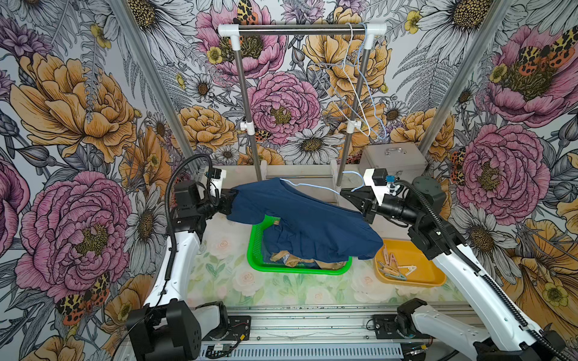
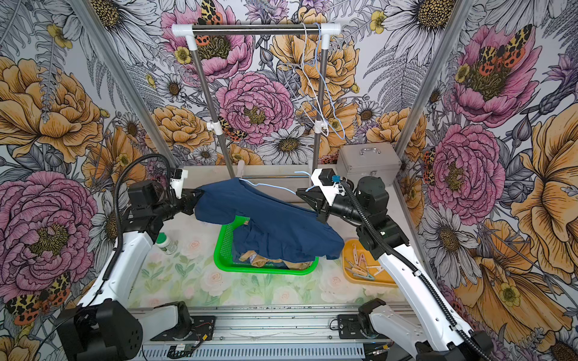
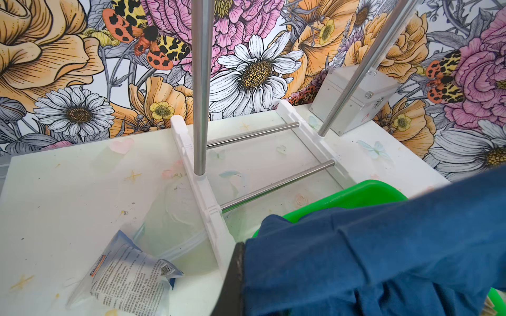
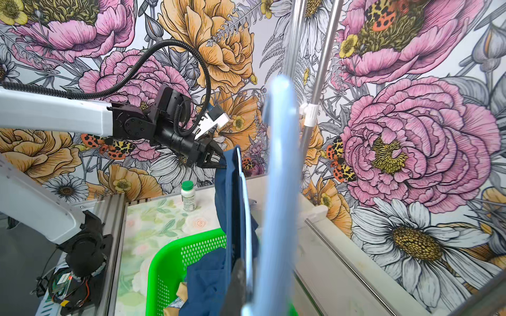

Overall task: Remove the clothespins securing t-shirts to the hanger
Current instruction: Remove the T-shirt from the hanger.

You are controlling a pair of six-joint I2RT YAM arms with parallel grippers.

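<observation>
Over the green plastic mesh basket, the left gripper pinched a navy blue cloth t-shirt, plain in the right wrist view; the right gripper clamped its light blue wire hanger. Pastel plastic clothespins lay beside the basket in an orange tray, partly hidden.

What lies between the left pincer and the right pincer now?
A navy t-shirt on a light blue hanger stretches from the left pincer to the right pincer; both top views show it.
</observation>
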